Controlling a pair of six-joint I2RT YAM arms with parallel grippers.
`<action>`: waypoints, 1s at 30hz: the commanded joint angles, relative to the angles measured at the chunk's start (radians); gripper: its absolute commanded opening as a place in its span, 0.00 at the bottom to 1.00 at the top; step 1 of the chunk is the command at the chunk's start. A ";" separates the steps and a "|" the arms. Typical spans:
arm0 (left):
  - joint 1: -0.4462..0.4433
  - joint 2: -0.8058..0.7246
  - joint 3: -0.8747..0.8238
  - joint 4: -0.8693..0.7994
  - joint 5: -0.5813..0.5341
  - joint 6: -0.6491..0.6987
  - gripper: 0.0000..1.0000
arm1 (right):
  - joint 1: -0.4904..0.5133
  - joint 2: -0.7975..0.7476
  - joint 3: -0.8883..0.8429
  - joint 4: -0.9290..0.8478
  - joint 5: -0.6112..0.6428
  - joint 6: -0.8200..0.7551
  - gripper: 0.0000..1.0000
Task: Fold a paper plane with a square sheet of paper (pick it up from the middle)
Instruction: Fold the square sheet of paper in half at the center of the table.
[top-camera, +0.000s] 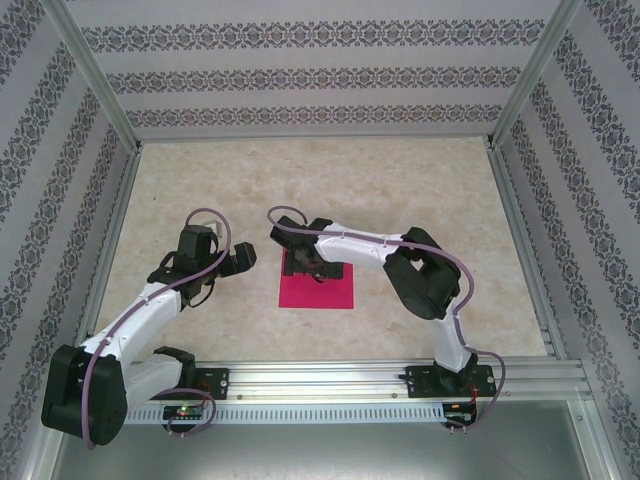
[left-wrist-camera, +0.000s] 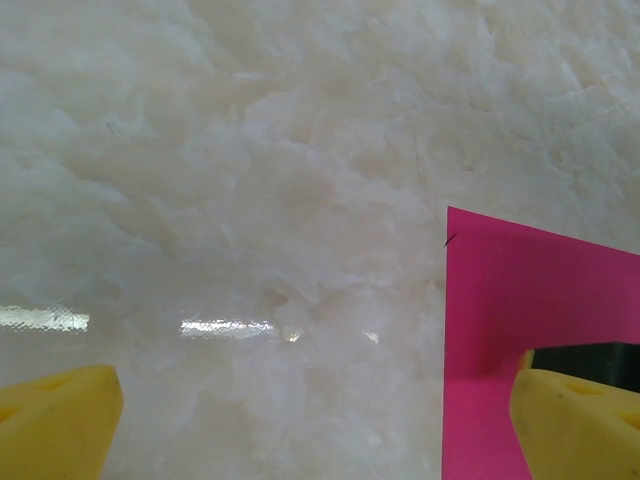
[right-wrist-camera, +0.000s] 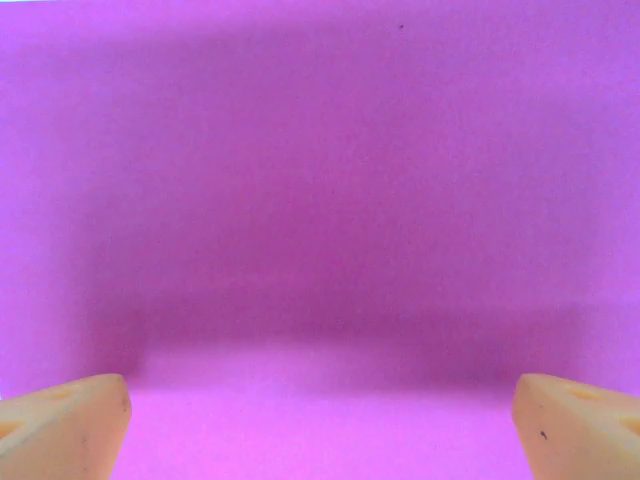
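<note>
Yellow pads (right-wrist-camera: 70, 425), a pair, on the right gripper (right-wrist-camera: 320, 430): spread wide with nothing between them, poised low over the square sheet of paper (right-wrist-camera: 320, 200). The sheet is magenta, flat and unfolded as far as I can see. It lies on the table (top-camera: 420, 190) a little near of centre, roughly between the two arms.

Left gripper (left-wrist-camera: 320, 425): also gaping and empty, hanging over bare marbled tabletop just left of the sheet. Its right-hand pad (left-wrist-camera: 575, 420) stops short of the sheet's left edge; it does not touch.

Risks, as I judge them:
- Thin paper flat on a smooth top gives the pads no edge to catch. Closing could slide the sheet instead of pinching up a ridge.
- A pinch off the middle could crumple it and spoil later creases.
- Pressing down too hard may scuff or tear it.
- The left fingers, so near the edge, could nudge the square askew.

Surroundings: patterned wall panels (top-camera: 320, 80) on three sides, an aluminium rail (top-camera: 350, 372) along the near edge, and purple cables (top-camera: 452, 262) looping off the arms. In the way is the right arm's own wrist, which covers the sheet's far edge from above.
</note>
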 joint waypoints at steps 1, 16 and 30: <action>-0.001 0.001 0.025 0.030 -0.004 0.023 1.00 | -0.009 0.044 -0.008 0.011 -0.021 0.036 0.98; -0.001 0.020 0.032 0.035 0.001 0.025 1.00 | 0.000 0.082 -0.064 0.000 -0.004 0.036 0.95; -0.001 0.025 0.044 0.024 0.010 0.024 1.00 | -0.006 -0.025 -0.007 0.007 0.004 -0.069 0.59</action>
